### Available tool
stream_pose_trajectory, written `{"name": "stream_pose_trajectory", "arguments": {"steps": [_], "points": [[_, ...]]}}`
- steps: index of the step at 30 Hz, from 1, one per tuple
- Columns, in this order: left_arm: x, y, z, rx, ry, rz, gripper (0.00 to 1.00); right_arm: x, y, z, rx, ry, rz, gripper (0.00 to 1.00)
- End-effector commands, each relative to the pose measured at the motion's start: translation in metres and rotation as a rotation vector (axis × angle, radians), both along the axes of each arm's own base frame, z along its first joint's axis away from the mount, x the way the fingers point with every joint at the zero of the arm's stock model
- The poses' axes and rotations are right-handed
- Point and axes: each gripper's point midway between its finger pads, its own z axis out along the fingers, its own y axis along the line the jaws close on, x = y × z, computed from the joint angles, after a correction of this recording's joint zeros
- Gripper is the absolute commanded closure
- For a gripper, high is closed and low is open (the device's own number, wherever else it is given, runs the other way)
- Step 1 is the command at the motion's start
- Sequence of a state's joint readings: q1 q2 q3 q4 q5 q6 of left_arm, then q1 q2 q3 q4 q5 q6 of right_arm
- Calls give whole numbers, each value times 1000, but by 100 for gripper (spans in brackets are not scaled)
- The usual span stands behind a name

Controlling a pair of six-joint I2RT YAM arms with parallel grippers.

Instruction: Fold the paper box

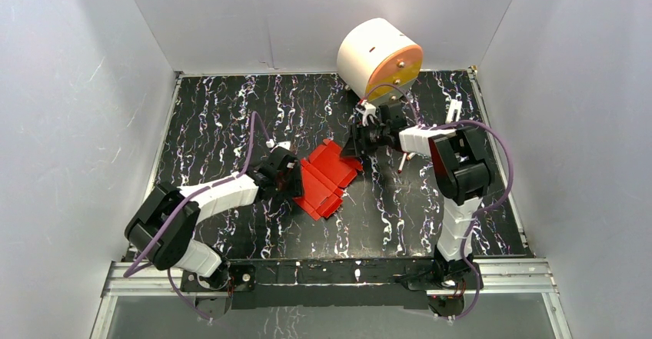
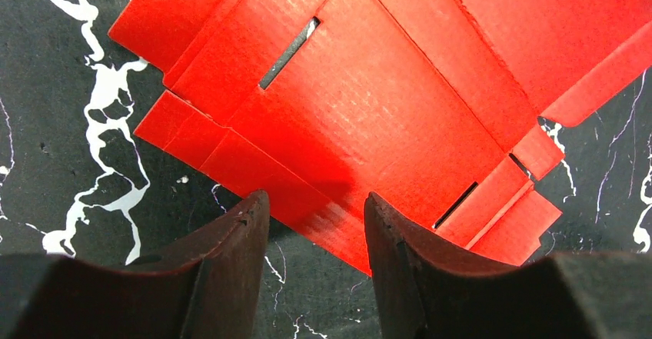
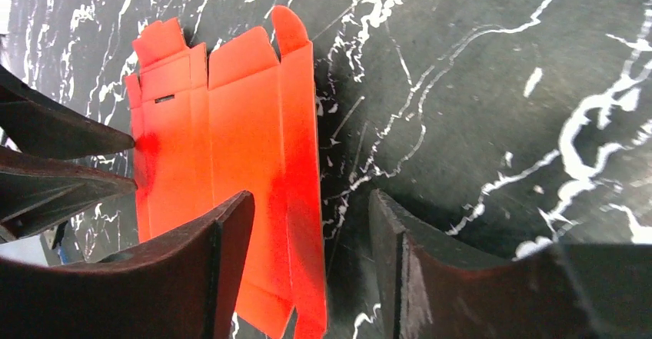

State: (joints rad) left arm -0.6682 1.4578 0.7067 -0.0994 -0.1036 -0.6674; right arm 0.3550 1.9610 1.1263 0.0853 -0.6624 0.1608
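Observation:
The paper box (image 1: 327,176) is a bright red, flat, creased sheet with flaps and slots, lying mid-table. My left gripper (image 1: 297,179) is at its left edge. In the left wrist view the gripper (image 2: 315,214) is open, and the sheet's (image 2: 369,108) near edge lies between the fingertips (image 2: 238,247). My right gripper (image 1: 352,141) is at the sheet's upper right corner. In the right wrist view the gripper (image 3: 311,210) is open around the sheet's (image 3: 231,139) long side strip. Neither gripper is closed on it.
A large white-and-orange drum (image 1: 378,56) lies at the back, just behind the right gripper. A small white pen (image 1: 402,161) lies by the right arm and another white piece (image 1: 454,110) lies near the right wall. White walls enclose the black marbled table (image 1: 231,108).

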Motion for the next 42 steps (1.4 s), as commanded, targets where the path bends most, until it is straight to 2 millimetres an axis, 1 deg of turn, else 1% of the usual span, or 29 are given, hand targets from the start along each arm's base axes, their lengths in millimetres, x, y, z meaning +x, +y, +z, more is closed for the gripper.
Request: {"name": "stream_pose_trajectory", "arguments": {"steps": [1, 4, 8, 10, 11, 12, 13, 14, 20, 22, 23, 26, 29, 34, 37, 39, 41, 42], "points": [[-6, 10, -14, 28, 38, 27, 54, -3, 19, 10, 82, -11, 62, 39], [-8, 11, -17, 32, 49, 34, 55, -10, 21, 11, 111, 0, 78, 50], [-8, 12, -16, 35, 51, 46, 55, -19, 24, 18, 153, 23, 93, 71], [-6, 13, -8, 23, 28, 58, 55, -23, 25, 23, 175, 38, 97, 81], [-5, 13, -3, 17, 16, 65, 55, -24, 25, 28, 183, 37, 92, 88], [-3, 14, 2, 8, 2, 71, 55, -25, 25, 29, 188, 42, 84, 91], [-3, 14, 7, 4, -11, 76, 54, -26, 24, 34, 190, 34, 70, 96], [-2, 15, 13, -3, -27, 81, 53, -27, 22, 35, 188, 32, 52, 100], [10, 23, 53, -47, -130, 139, 43, -29, 12, 55, 208, 13, -86, 100], [14, 27, 65, -69, -164, 162, 40, -29, 6, 58, 214, 19, -167, 100], [16, 30, 71, -82, -178, 176, 38, -27, 3, 64, 228, 4, -207, 100], [20, 37, 84, -128, -208, 218, 31, -26, -11, 72, 250, -10, -358, 100], [22, 41, 92, -189, -221, 252, 26, -27, -29, 81, 280, -15, -514, 100], [20, 43, 90, -276, -206, 292, 21, -36, -52, 93, 327, -31, -729, 100], [17, 39, 86, -339, -185, 309, 20, -44, -64, 99, 352, -43, -858, 100], [14, 34, 81, -382, -162, 311, 20, -50, -69, 97, 367, -37, -936, 100], [10, 30, 75, -416, -131, 321, 20, -57, -73, 88, 375, -16, -1014, 100], [8, 23, 75, -457, -115, 306, 20, -60, -72, 87, 383, -9, -1044, 100]]}}
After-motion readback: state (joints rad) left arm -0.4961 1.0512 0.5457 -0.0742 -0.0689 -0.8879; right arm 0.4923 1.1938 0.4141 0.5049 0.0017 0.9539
